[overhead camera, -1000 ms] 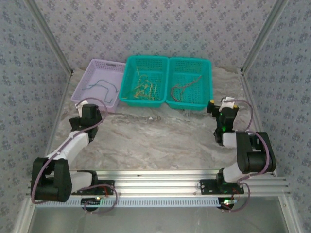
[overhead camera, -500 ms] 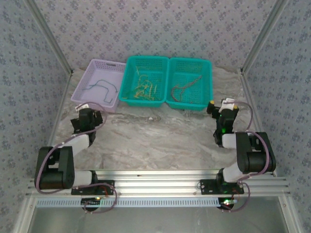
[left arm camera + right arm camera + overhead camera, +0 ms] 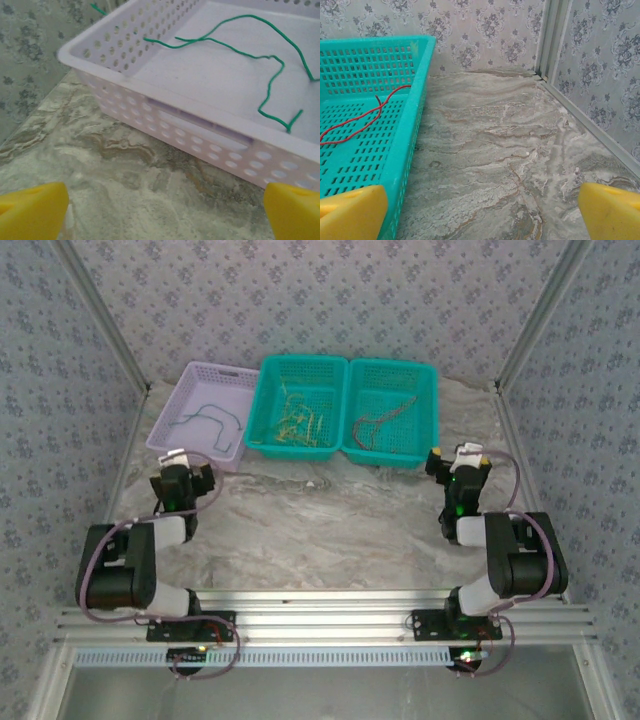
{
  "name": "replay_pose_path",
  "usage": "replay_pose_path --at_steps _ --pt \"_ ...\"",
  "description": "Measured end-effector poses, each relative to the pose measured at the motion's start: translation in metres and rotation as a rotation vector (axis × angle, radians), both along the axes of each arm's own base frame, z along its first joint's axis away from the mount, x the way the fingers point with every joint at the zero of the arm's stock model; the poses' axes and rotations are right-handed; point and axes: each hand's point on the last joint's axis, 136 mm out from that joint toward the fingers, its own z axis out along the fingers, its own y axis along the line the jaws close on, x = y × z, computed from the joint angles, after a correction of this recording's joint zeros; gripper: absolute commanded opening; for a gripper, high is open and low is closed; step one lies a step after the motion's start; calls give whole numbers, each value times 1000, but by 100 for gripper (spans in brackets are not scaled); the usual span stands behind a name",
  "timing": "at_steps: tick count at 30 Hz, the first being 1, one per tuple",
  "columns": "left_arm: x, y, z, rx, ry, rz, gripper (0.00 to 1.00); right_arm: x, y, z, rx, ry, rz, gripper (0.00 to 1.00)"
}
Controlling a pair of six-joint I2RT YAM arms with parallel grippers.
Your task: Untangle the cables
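Blurring yellowish cables in middle teal basket. Showing green cable in lavender basket, red cable in right basket. Hovering, left gripper and right gripper spread, empty.

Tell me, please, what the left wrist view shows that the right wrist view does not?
Left wrist: a lilac basket holding a green cable. Right wrist: a teal basket holding a red cable, plus a corner post. Both: the marbled table, and wide-apart yellow tips, of the open left pincer and the open right pincer respectively.
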Motion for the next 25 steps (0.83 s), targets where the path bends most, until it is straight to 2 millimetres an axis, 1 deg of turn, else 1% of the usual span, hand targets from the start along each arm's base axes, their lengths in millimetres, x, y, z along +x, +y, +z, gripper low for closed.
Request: replay_pose_path --at_steps 2,4,12,25 --pt "3 -12 -14 8 28 -42 100 0 0 0 -1 0 -1 100" --pt "2 -14 -21 7 42 -55 100 0 0 0 -2 0 -1 100" --pt "7 -11 -9 6 -11 -46 100 1 0 0 0 3 6 100" --pt "8 -10 -9 6 -15 -46 100 1 1 0 1 5 7 100"
